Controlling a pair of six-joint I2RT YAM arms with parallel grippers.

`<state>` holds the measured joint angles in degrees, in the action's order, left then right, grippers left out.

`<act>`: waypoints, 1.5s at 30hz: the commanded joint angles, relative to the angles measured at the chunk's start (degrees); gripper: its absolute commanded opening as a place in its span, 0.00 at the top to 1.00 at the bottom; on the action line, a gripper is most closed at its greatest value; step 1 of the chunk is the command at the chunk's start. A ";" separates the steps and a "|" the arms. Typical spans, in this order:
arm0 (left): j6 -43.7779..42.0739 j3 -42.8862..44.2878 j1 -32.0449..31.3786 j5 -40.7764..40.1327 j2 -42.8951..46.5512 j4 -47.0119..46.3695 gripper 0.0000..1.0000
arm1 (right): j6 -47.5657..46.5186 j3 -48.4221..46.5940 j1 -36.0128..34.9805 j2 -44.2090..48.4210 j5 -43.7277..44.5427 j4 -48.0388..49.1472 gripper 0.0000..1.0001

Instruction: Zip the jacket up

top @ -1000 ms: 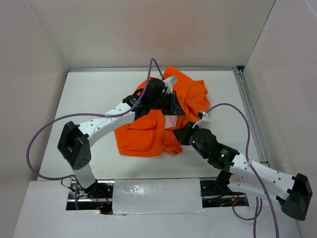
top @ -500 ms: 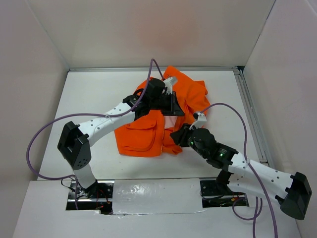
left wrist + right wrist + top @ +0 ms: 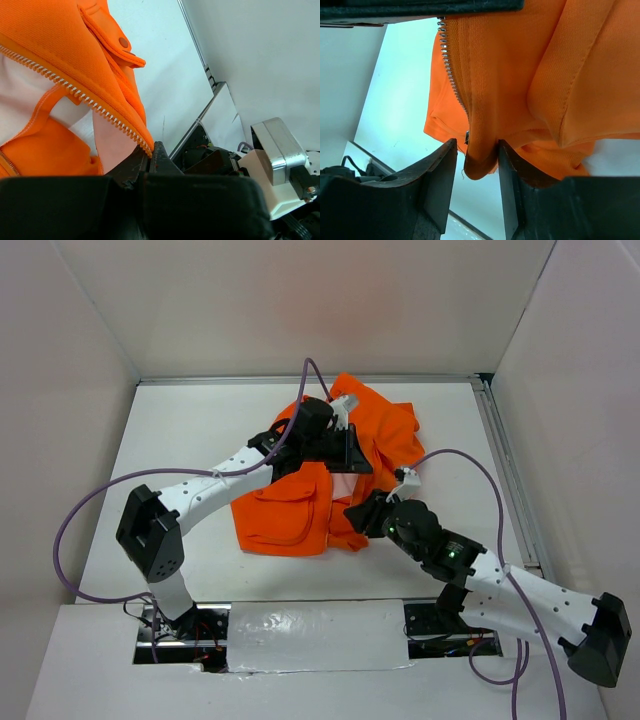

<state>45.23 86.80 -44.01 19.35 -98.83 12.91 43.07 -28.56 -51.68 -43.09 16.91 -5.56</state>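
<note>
**Desk:** Where's the garment sitting?

**Operator:** I see the bright orange fabric jacket (image 3: 285,515) crumpled on the white table (image 3: 180,440). It lies nearer the far edge than the near one, a little right of the middle. One flap chest pocket (image 3: 287,490) faces up on the side towards me. The front is parted, with the pale pinkish lining (image 3: 20,95) showing between the two halves.

**Desk:** What's your left doing?

**Operator:** My left gripper (image 3: 152,152) is over the middle of the jacket, near the open front. Its fingers are pressed together. On its wrist camera the pale-toothed zipper (image 3: 75,92) runs down the orange edge straight into the closed tips, so I read it as pinching that zipper edge at its end.

**Desk:** And the right?

**Operator:** My right gripper (image 3: 476,145) is at the jacket's near right hem. Its fingers (image 3: 437,185) stand apart with a rounded fold of orange fabric hanging between them. The fold rests against one finger, and a sliver of gap shows beside the other. A second run of zipper teeth goes down that fold.

**Desk:** Do the two grippers touch?

**Operator:** No, from above they are near each other but apart. Purple cables (image 3: 90,500) loop off both arms.
</note>
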 commanded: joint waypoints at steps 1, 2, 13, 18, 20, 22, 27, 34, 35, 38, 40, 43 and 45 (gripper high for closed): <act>-0.76 0.29 0.15 0.68 1.18 -2.89 1.00 | 1.31 -0.10 0.35 2.13 1.72 -0.68 0.54; -0.76 0.38 0.15 0.77 1.09 -2.71 1.00 | 1.23 0.16 0.35 2.31 1.81 -0.68 0.54; -1.20 0.73 0.06 0.95 1.18 -2.80 1.00 | -0.44 -0.71 0.79 1.08 0.68 -1.38 0.73; -1.20 0.56 0.06 1.04 1.53 -2.80 1.00 | -0.62 -1.85 1.06 -2.08 1.11 -1.47 0.82; -1.46 0.73 0.15 0.77 1.62 -2.54 1.00 | -0.44 -1.59 1.14 -1.91 1.64 -1.03 1.00; -1.99 1.35 0.06 1.04 1.18 -1.92 1.00 | -0.88 -1.24 1.06 -1.21 2.16 -0.15 1.00; -4.27 1.62 0.06 0.50 2.05 1.33 0.74 | -0.18 0.25 1.76 3.71 4.44 -2.50 1.00; -4.46 -11.55 0.06 -4.66 11.45 9.31 0.01 | 0.70 1.13 6.06 8.20 1.74 -11.48 1.00; -3.67 -16.09 0.06 -6.07 13.46 10.63 0.01 | 0.96 1.48 6.41 8.20 1.12 -12.01 1.00; -0.24 -23.33 0.33 -8.37 15.41 15.12 0.01 | 1.05 2.98 7.82 6.97 -1.43 -11.06 1.00; -0.41 -27.19 0.33 -8.19 15.59 15.74 0.01 | 0.70 3.77 8.70 5.31 -3.62 -9.82 1.00; -0.67 -30.02 0.33 -7.93 14.55 13.74 0.01 | -0.18 4.39 9.23 3.02 -6.00 -6.84 1.00; -1.72 -30.20 0.24 -7.67 12.53 12.24 0.02 | 0.17 4.39 9.32 1.53 -6.27 -5.95 1.00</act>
<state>43.77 56.21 -43.90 12.08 -85.12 27.35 43.77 -24.27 -42.92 -40.49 12.60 -14.79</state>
